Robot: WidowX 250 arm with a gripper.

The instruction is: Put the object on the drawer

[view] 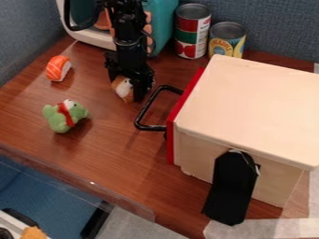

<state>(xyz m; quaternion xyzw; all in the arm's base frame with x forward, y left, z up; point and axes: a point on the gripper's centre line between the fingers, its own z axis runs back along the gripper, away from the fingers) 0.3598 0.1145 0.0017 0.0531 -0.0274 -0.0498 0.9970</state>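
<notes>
Red, green and white paper is wrapped round a metal food can (193,30) at upper ctr of the frame; red tomatoes are pictured low on it, w/ small print on a white panel. Beside it, a yellow-and-blue label w/ lettering is carried by a shorter metal can (226,39).

The black jointed robot arm (129,39) is seen entering from the top edge, L of ctr, hung near-vertical in front of a teal-and-white toy appliance (163,23). The black gripper (131,87) is pointed down, low over the brown wooden tabletop (112,154). It's set fairly wide; whether it's closed on anything can't be told.

The task obj., a small brown-and-white toy (122,89), is seen right at the gripper's lower end, upper L of ctr, partly hidden by it. The pale wooden drawer box w/ red front (255,107) is placed at R, its black bar handle (142,112) turned toward the toy.

At L, an orange-and-white sushi toy (58,68) is seen above a green plush toy w/ red band (65,115).
</notes>
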